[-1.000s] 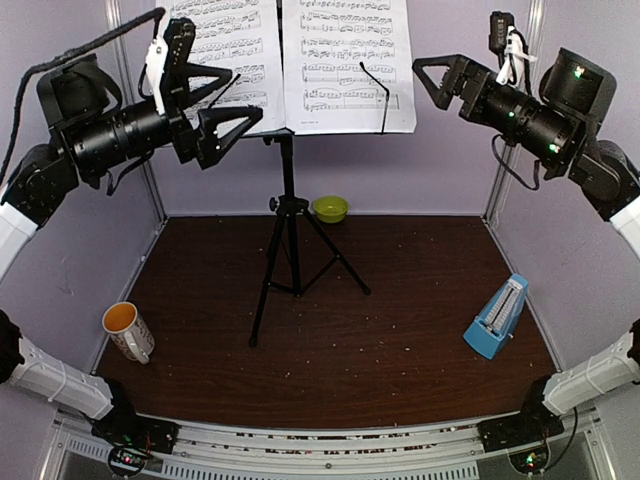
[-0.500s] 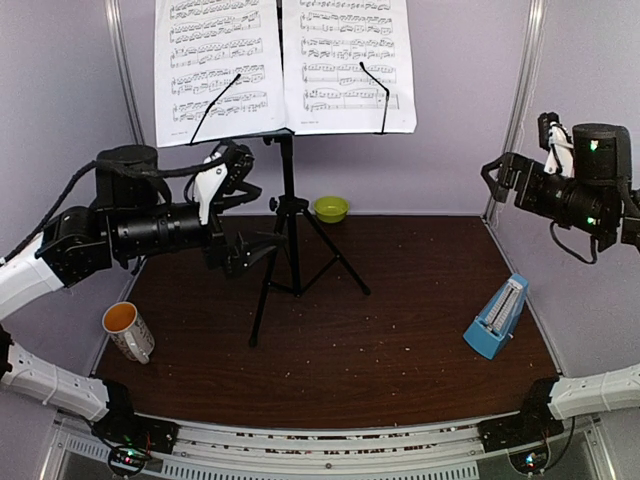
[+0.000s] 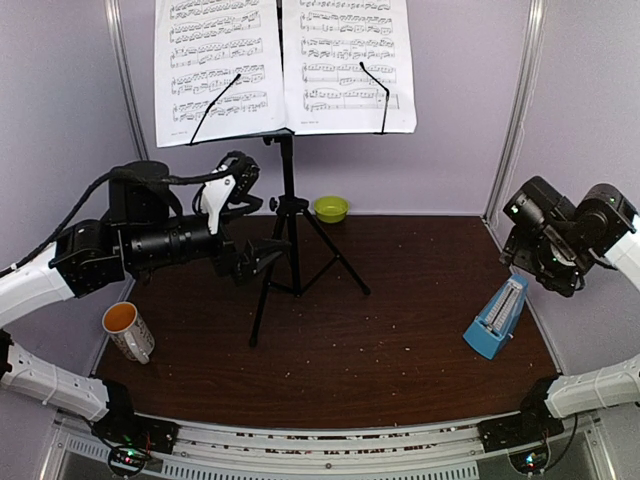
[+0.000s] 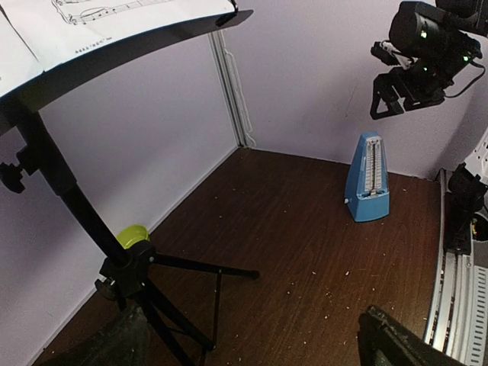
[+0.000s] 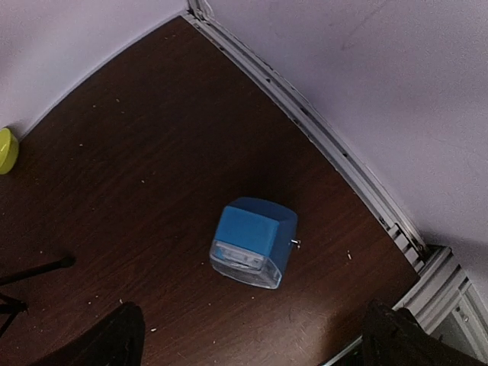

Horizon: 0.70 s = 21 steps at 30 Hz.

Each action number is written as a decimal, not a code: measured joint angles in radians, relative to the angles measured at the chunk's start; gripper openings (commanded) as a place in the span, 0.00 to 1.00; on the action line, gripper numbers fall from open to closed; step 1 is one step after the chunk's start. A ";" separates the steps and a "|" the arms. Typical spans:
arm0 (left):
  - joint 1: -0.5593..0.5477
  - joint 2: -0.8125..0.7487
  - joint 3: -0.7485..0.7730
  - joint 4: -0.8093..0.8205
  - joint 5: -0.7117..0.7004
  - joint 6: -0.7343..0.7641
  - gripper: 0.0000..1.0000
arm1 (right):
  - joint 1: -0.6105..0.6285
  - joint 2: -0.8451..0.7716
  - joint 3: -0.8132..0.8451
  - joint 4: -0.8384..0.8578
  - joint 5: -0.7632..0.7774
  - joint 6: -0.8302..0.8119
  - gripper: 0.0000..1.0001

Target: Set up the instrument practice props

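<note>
The black tripod music stand (image 3: 288,200) stands mid-table with two white sheet-music pages (image 3: 218,65) on its desk, each under a wire clip. My left gripper (image 3: 250,215) is open and empty, just left of the stand's pole. In the left wrist view the tripod hub (image 4: 126,267) is near my left fingers. The blue pyramid metronome (image 3: 497,318) stands upright at the right edge. My right gripper (image 3: 540,262) hovers open and empty above it. The right wrist view looks down on the metronome (image 5: 254,242), between and ahead of the spread fingers (image 5: 114,335). The left wrist view shows the metronome (image 4: 368,179) too.
A white-and-orange mug (image 3: 128,330) sits at the front left. A lime-green bowl (image 3: 330,208) sits by the back wall behind the stand. Tripod legs (image 3: 335,258) spread over the table's middle. Purple walls close in on three sides; a metal rail (image 5: 358,183) runs along the right edge.
My left arm dropped from the pages down beside the stand's pole. My right arm came down from high at the right wall to above the metronome.
</note>
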 measured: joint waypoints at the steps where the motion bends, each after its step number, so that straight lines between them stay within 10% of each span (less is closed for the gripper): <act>1: 0.000 0.000 0.000 0.004 -0.003 0.000 0.98 | -0.013 0.000 -0.023 -0.015 -0.009 0.031 1.00; 21: 0.000 0.011 0.000 0.006 -0.008 0.001 0.98 | -0.167 0.145 -0.138 0.135 -0.069 0.108 1.00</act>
